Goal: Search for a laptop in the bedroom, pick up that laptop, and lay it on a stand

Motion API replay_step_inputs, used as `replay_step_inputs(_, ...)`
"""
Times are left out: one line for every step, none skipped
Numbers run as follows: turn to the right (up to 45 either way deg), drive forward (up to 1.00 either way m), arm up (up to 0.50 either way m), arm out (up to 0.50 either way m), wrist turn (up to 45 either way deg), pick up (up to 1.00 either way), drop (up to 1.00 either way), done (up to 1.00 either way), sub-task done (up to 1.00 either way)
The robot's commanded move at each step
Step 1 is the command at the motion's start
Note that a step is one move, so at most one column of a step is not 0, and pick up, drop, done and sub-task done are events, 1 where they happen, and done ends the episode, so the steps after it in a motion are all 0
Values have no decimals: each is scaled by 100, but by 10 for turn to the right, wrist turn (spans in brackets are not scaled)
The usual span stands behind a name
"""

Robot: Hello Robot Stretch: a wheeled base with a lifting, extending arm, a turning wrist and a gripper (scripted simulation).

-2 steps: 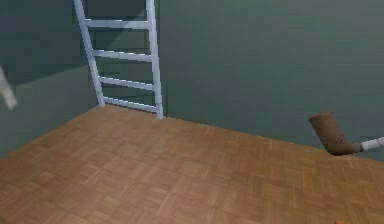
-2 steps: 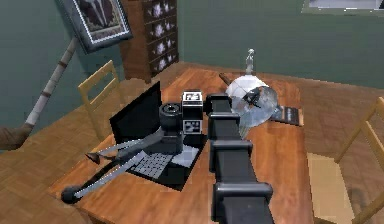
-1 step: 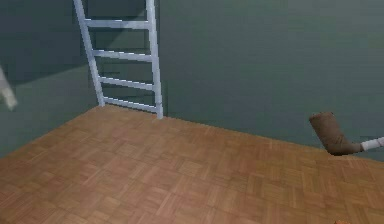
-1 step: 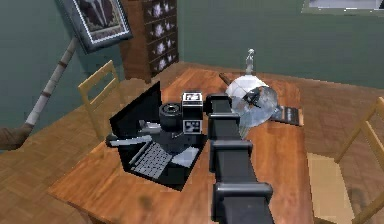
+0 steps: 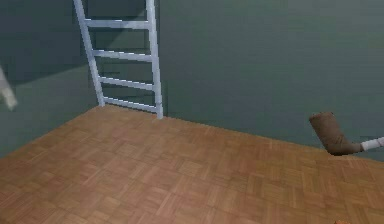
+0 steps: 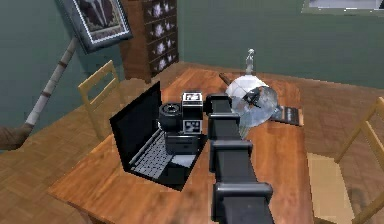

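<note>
Above the brown wooden desk (image 6: 280, 150), our dark hand (image 6: 173, 133) hangs by the open black laptop (image 6: 135, 125), which stands on the desk's near half. We cannot tell whether the hand holds anything. A clear domed thing (image 6: 252, 100) lies at the desk's far end.

No readable text shows on the laptop (image 6: 140, 132) or the framed picture (image 6: 98, 20).

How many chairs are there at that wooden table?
2. One chair stands beside the table on the arm side view's left, near the laptop; the other chair is at the right edge, partly cut off. Others may be hidden.
</note>
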Motion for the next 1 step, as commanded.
replay_step_inputs(0, 0, -30, 0, 0, 0, 0, 0, 0)
